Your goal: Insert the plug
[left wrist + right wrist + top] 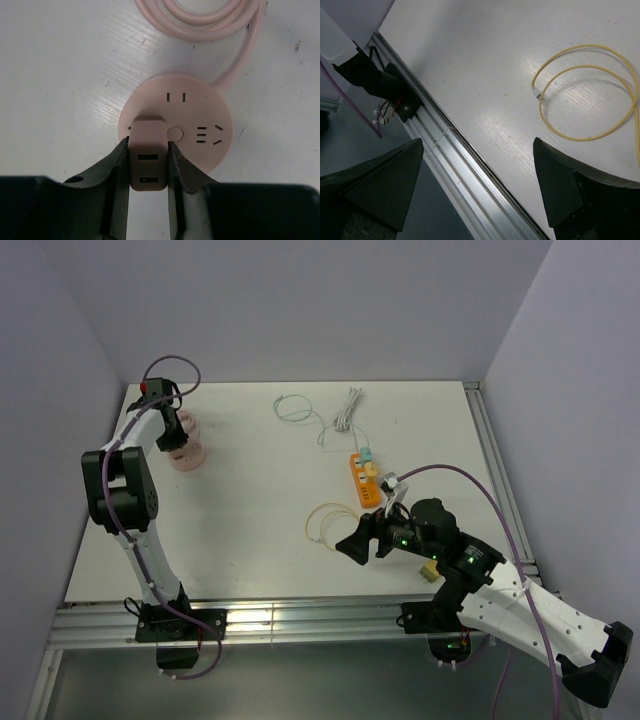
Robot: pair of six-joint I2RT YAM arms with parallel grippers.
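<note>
A round pink socket (200, 112) lies on the white table, also seen at the far left in the top view (188, 456). My left gripper (148, 146) is shut on a pink plug block (147, 160) with two USB slots on its back. The plug stands against the left part of the socket's face; its prongs are hidden. In the top view the left gripper (172, 432) points down over the socket. My right gripper (477, 150) is open and empty, hovering over the table.
The socket's pink cord (200, 20) is coiled just behind it. A yellow cable loop (590, 90) lies by the right gripper. An orange power strip (365, 478) and thin white cables (345, 415) lie at centre back. An aluminium rail (450, 145) runs along the front edge.
</note>
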